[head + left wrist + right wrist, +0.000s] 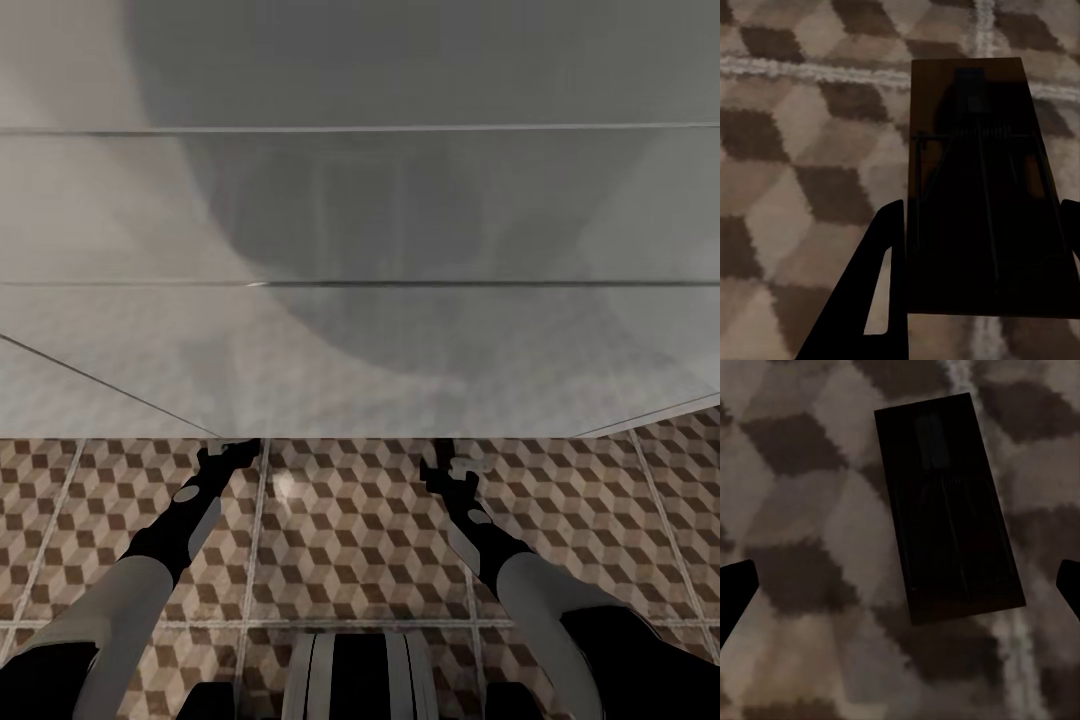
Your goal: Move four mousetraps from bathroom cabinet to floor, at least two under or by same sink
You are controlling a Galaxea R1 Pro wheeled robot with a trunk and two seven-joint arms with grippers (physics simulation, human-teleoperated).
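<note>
Both arms reach down to the patterned bathroom floor (350,540) at the foot of the white sink unit (360,340). In the left wrist view a dark brown mousetrap (975,187) sits lengthwise between the fingers of my left gripper (982,210), whose fingers press against its long sides just above the tiles. In the right wrist view a second mousetrap (945,510) lies flat on the tiles, with my right gripper (907,577) open wide and well clear of it. From the head view, my left gripper (235,450) and right gripper (450,470) are at the unit's lower edge.
The white unit spans the whole width ahead and overhangs the grippers. Cube-pattern tiles with pale grout lines stretch to both sides and back toward my base (360,680).
</note>
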